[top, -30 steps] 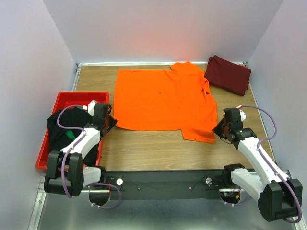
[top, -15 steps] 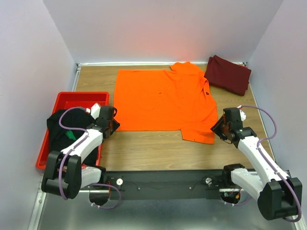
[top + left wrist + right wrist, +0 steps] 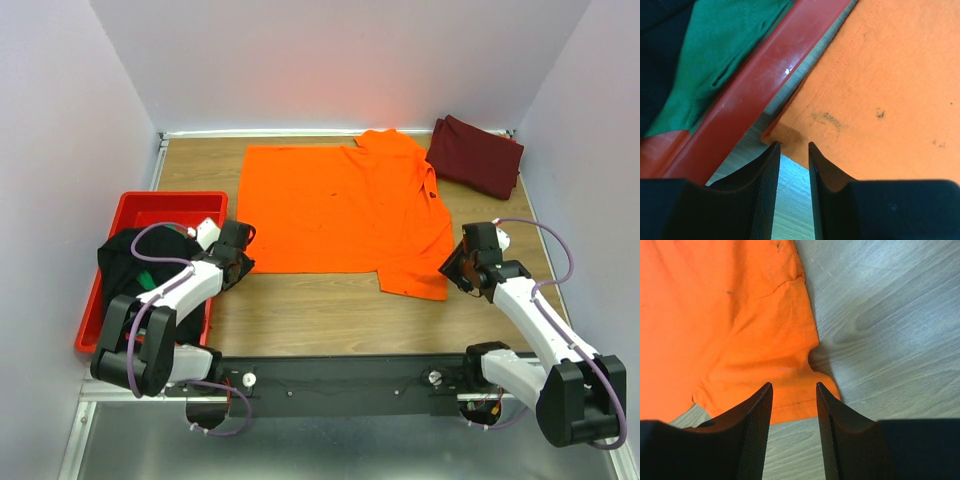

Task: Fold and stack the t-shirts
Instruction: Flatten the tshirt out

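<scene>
Here's how I'm sitting right now. The orange t-shirt (image 3: pixel 345 205) is lying flat on the table (image 3: pixel 330 310), pretty much in the middle, with its collar end toward the right side. The maroon t-shirt (image 3: pixel 476 155) is folded up in the far right corner, just beside the orange one.

My left claw (image 3: pixel 243 262) is down low at the orange shirt's near left corner. Its jaws are slightly apart with nothing pinched, and the corner sits right off the tips. The red bin (image 3: pixel 150 210) is right beside it, with the black t-shirt (image 3: pixel 125 265) and the green t-shirt (image 3: pixel 715 45) piled inside.

My right claw (image 3: pixel 452 268) is at the shirt's near right corner. It's spread a bit wider, with the orange hem showing in the gap between the tips. Nothing is clamped there either, as far as I can see.
</scene>
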### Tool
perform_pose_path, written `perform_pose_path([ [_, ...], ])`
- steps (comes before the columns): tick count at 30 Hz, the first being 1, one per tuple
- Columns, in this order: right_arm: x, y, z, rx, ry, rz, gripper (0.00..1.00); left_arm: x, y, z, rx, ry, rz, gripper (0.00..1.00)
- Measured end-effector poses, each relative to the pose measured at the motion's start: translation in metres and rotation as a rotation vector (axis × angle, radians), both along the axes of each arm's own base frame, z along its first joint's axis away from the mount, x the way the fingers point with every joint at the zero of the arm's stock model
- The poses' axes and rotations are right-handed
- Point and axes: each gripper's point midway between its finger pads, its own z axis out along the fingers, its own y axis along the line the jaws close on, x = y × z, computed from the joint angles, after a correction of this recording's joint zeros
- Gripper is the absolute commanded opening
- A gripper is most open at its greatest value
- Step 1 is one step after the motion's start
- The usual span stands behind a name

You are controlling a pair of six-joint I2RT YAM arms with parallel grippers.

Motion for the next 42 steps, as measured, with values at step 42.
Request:
perform_pose_path([
  [42, -0.004, 0.001, -0.022, 0.004, 0.038, 0.002, 0.47, 0.007, 0.008, -0.006, 0.088, 0.027, -0.008, 0.0],
])
